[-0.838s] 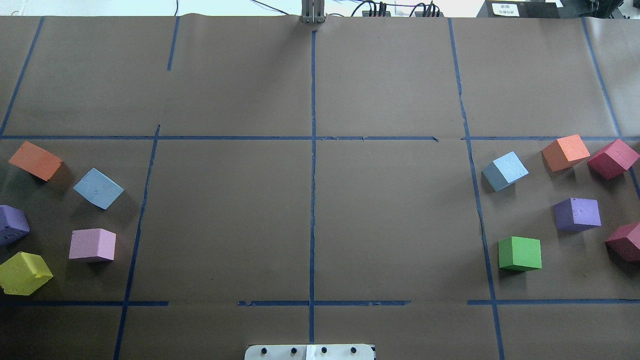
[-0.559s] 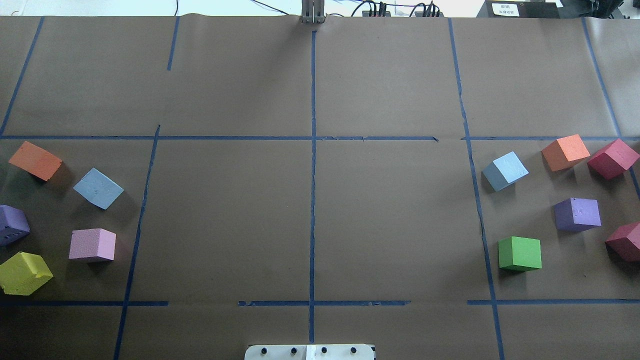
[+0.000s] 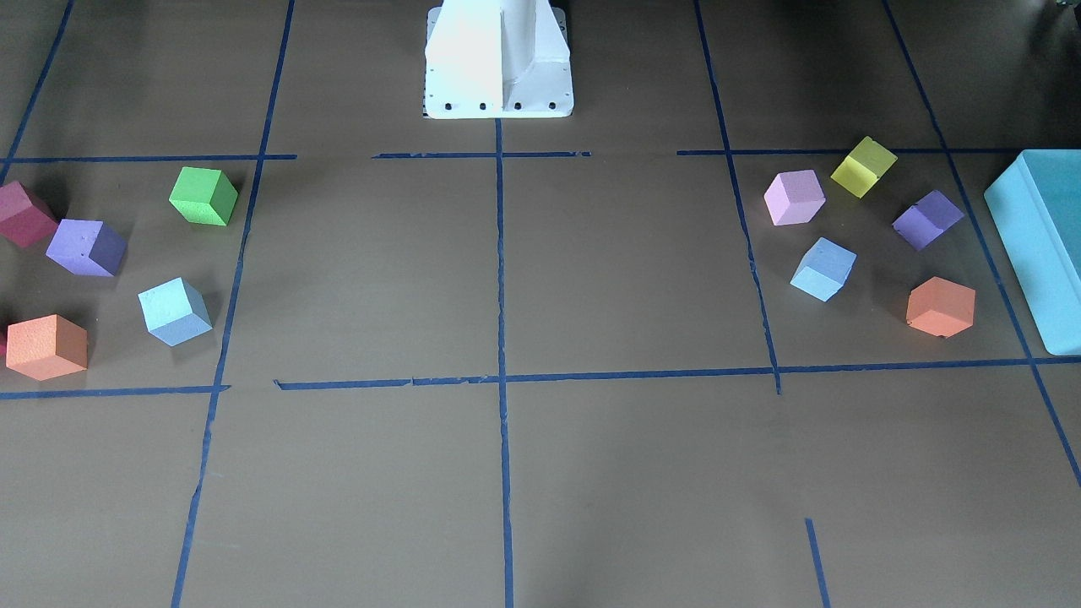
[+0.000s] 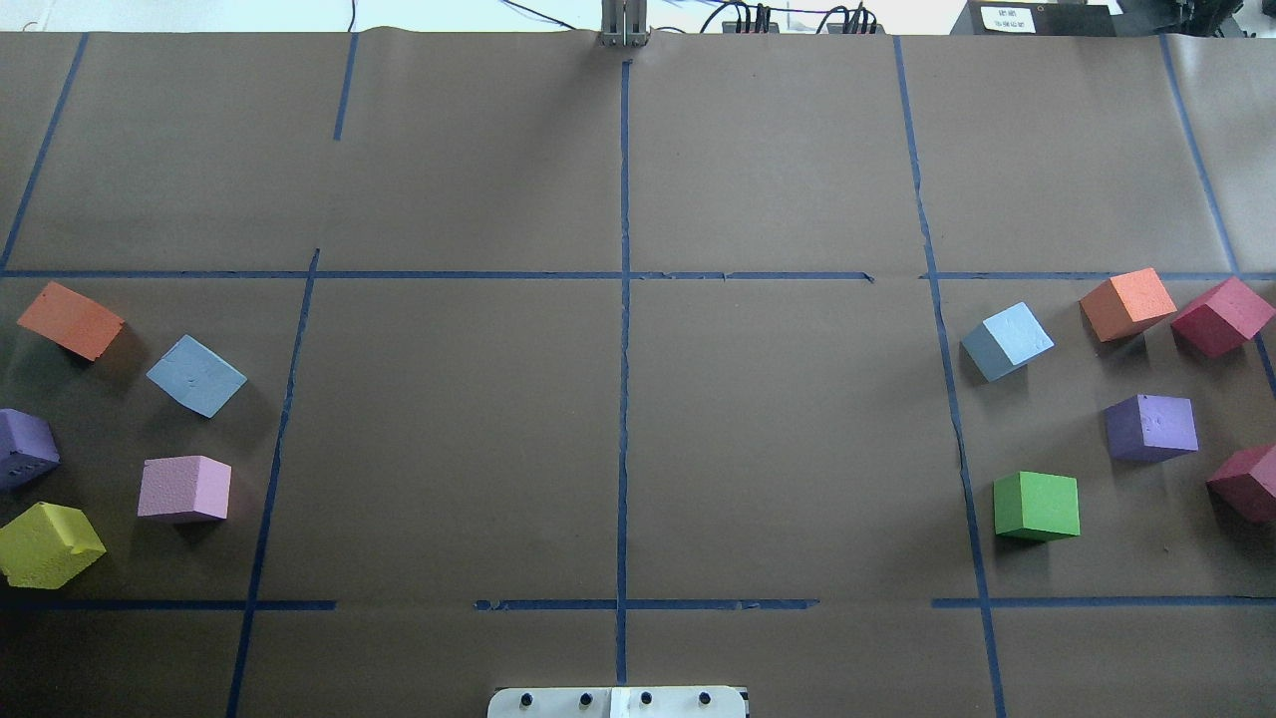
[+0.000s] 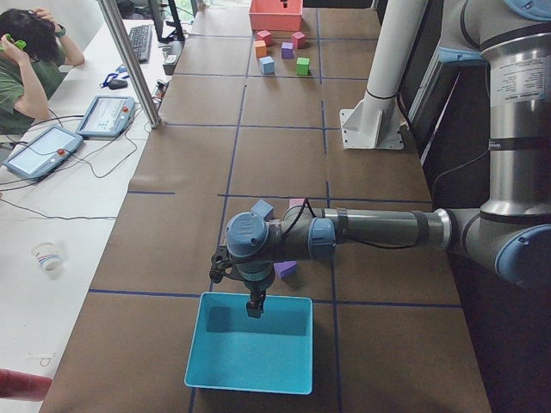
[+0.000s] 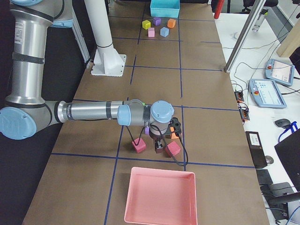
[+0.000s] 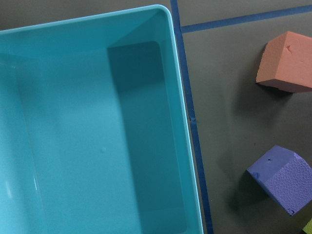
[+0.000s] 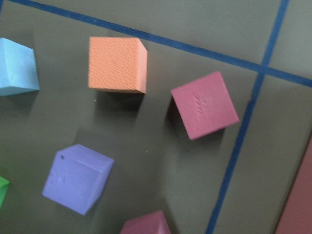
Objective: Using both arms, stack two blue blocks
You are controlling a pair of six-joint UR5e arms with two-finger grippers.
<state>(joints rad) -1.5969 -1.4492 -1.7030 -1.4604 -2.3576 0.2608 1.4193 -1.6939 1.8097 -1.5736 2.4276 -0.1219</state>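
Observation:
Two light blue blocks lie apart on the brown table. One lies on the left side of the overhead view (image 4: 196, 375), also in the front view (image 3: 822, 268). The other lies on the right side (image 4: 1009, 340), also in the front view (image 3: 174, 311) and at the right wrist view's left edge (image 8: 17, 67). My left gripper (image 5: 256, 308) shows only in the exterior left view, hanging over the teal box (image 5: 250, 353); I cannot tell whether it is open. My right gripper (image 6: 159, 149) shows only in the exterior right view, over two crimson cubes (image 6: 138, 146); I cannot tell its state.
Orange (image 4: 70, 319), purple (image 4: 25, 447), pink (image 4: 184, 488) and yellow (image 4: 48, 542) cubes surround the left blue block. Orange (image 4: 1126, 302), crimson (image 4: 1221, 315), purple (image 4: 1151, 427) and green (image 4: 1037, 505) cubes surround the right one. A pink tray (image 6: 159, 197) lies nearer the exterior right camera than the right gripper.

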